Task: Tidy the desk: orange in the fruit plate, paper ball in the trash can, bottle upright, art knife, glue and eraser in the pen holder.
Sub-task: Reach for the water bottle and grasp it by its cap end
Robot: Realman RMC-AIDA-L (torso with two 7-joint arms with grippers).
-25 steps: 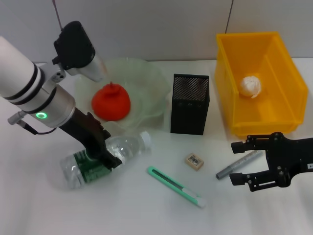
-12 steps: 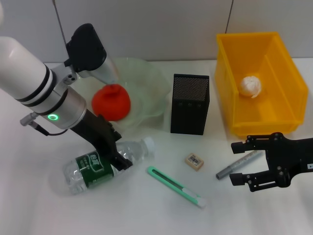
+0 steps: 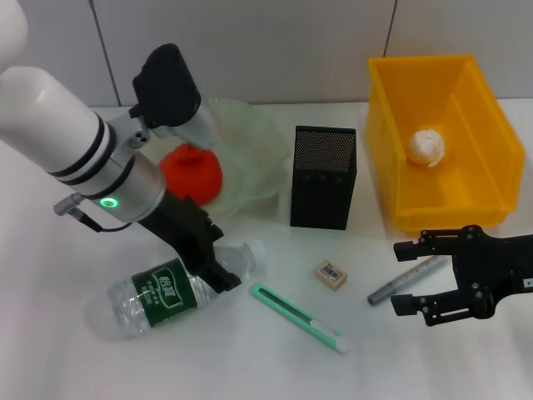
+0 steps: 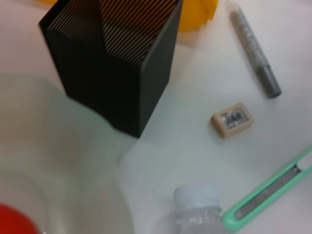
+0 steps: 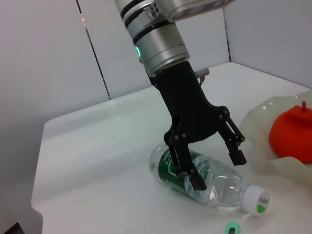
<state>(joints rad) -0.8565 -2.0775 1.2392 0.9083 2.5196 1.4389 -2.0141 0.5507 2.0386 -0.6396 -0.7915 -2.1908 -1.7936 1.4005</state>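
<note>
A clear water bottle (image 3: pixel 162 290) with a green label lies on its side at front left. My left gripper (image 3: pixel 213 268) is open and stands astride the bottle near its neck; the right wrist view shows the left gripper (image 5: pixel 217 165) with its fingers spread over the bottle (image 5: pixel 207 179). The orange (image 3: pixel 193 173) sits in the pale green fruit plate (image 3: pixel 254 142). The paper ball (image 3: pixel 426 146) lies in the yellow bin (image 3: pixel 487 125). The eraser (image 3: pixel 331 274), the green art knife (image 3: pixel 300 318) and the grey glue stick (image 3: pixel 408 280) lie on the desk in front of the black mesh pen holder (image 3: pixel 324 177). My right gripper (image 3: pixel 403 277) is open above the desk.
The left wrist view shows the pen holder (image 4: pixel 112 63), the eraser (image 4: pixel 232 119), the glue stick (image 4: pixel 254 51), the art knife (image 4: pixel 268 190) and the bottle cap (image 4: pixel 195 197). The bin stands at back right, close to the pen holder.
My left arm has moved right along the bottle, from its body to near its neck. The bottle has rolled a little and its label now faces up. The right arm has not moved.
</note>
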